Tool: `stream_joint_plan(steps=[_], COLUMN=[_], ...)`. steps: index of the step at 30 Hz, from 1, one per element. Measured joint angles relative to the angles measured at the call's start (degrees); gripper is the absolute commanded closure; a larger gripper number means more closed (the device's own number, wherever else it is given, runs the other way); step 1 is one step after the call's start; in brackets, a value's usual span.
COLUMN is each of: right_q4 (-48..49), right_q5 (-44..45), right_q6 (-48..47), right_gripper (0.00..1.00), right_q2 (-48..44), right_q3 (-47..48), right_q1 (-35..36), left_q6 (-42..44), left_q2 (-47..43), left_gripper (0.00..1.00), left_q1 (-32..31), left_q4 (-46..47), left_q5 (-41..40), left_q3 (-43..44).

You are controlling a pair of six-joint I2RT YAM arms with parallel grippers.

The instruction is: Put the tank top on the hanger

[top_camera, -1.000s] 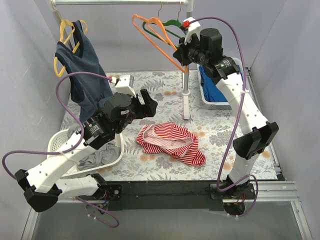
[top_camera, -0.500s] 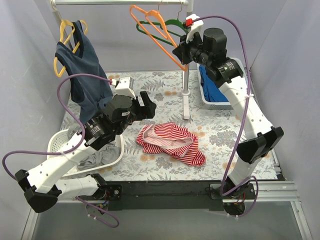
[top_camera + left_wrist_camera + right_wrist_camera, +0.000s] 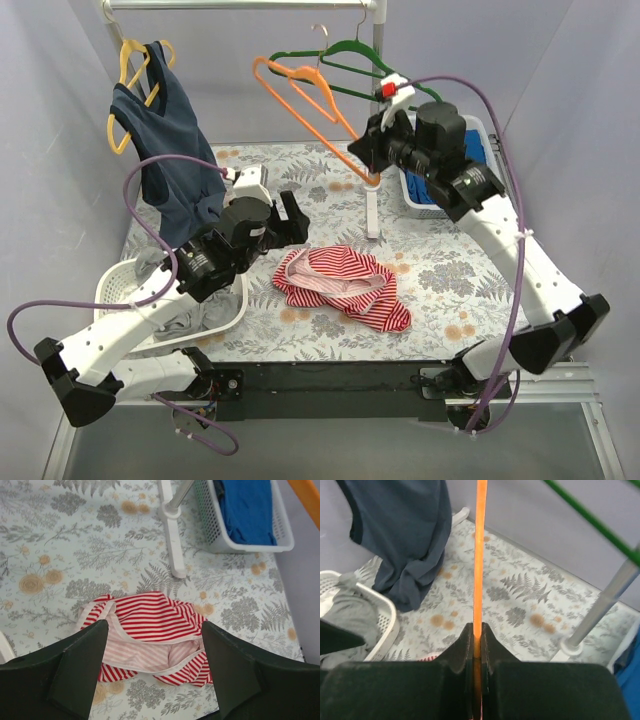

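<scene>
The red and white striped tank top (image 3: 343, 286) lies crumpled on the floral table near the front middle; it also shows in the lower middle of the left wrist view (image 3: 150, 635). My left gripper (image 3: 292, 214) is open and empty, hovering above and left of the top, its jaws framing it. My right gripper (image 3: 368, 150) is shut on the orange hanger (image 3: 305, 95), gripping its sloping shoulder near one corner and holding it in the air off the rail. In the right wrist view the orange bar (image 3: 480, 555) runs straight up from between my closed jaws.
A green hanger (image 3: 350, 55) hangs on the rail (image 3: 240, 5). A navy tank top (image 3: 165, 150) hangs on a yellow hanger (image 3: 130, 60) at left. A white basket of grey clothes (image 3: 130, 290) sits front left; a basket with blue cloth (image 3: 425, 190) back right. The rack pole (image 3: 372, 190) stands mid-table.
My right arm has pulled the orange hanger away from the rail, toward the table's middle. My left gripper has dipped slightly toward the striped top.
</scene>
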Motion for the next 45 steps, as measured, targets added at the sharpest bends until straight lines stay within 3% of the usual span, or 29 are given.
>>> stream_joint_plan(steps=[7,12,18,27,45], right_q4=[-1.6,-6.9,-13.7,-24.7,-31.3], right_q5=[-0.4,0.3,-0.3,1.0,0.1], right_q6=[6.1,9.0,10.4,12.9,15.0], right_gripper=[0.99,0.99,0.99,0.99,0.99], right_q2=[-17.1,-30.1,-39.1,-44.6,-48.1], right_q3=[-22.5,-32.1,-36.6,-41.1,-41.3], right_q1=[2.4,2.4,2.4,2.4,2.4], left_q6=[-3.5,-5.7,-5.6,-2.4,1.5], left_q2=[-0.4,0.5,8.2,23.3,29.0], left_gripper=[0.35,0.42,0.46,0.50,0.64], left_q1=[0.0,0.0,0.2,1.1,2.3], left_q4=[-1.2,-1.1,2.1,3.8,3.8], left_q5=[0.3,1.2,1.6,0.7,-5.1], left_q3=[-9.0,-15.5,-15.8,-12.3,-8.6])
